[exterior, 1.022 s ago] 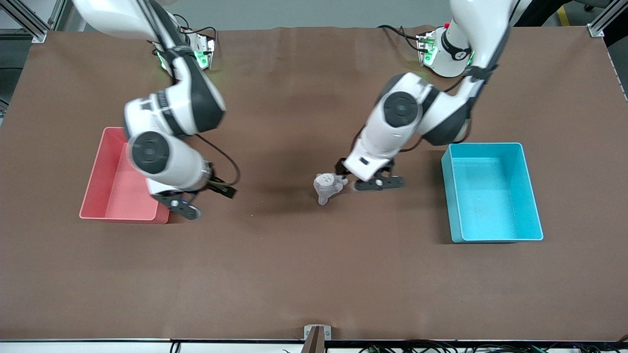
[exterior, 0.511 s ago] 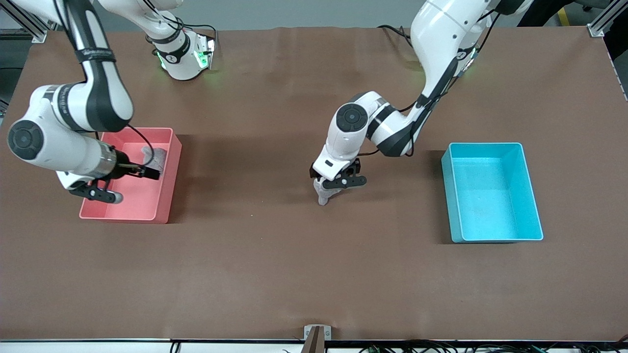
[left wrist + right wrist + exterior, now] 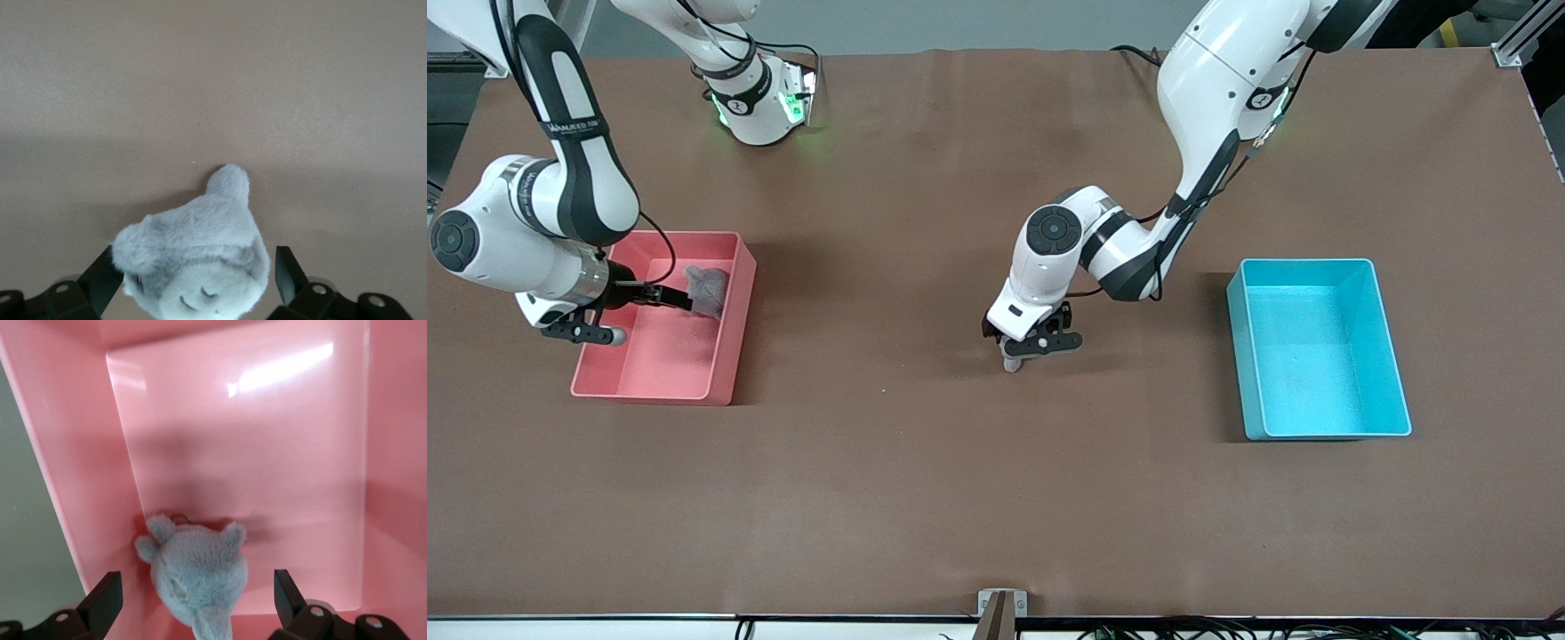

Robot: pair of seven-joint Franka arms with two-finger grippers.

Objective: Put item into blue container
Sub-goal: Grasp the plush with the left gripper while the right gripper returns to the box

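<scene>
Item: small grey plush toy (image 3: 200, 267) lying on the bare desk (image 3: 925, 498) near its middle, between the two bins and well apart from both. In the front view only its lower tip shows below the left claw (image 3: 1030, 342), which stands directly over it. Left wrist view: the toy's face sits between the two fingers (image 3: 100, 280), each finger just outside the plush on its side, jaws spread wide, nothing gripped yet. One rounded limb points away from the claw along the desk; the toy's long axis appears to run that way, across the line between the fingers, so closing should pinch its narrow width.

Blue container (image 3: 1392, 356): toward the left arm's end of the desk, upright, nothing visible inside. Left arm is plainly the nearer one for both toy and bin.

Right claw (image 3: 618, 320): over the pink bin (image 3: 729, 356), jaws wide, holding nothing. A second grey plush (image 3: 197, 577) lies inside that bin between its fingers.

Judgement: step in hand is the grasp; carry to the blue bin not yet begun.
</scene>
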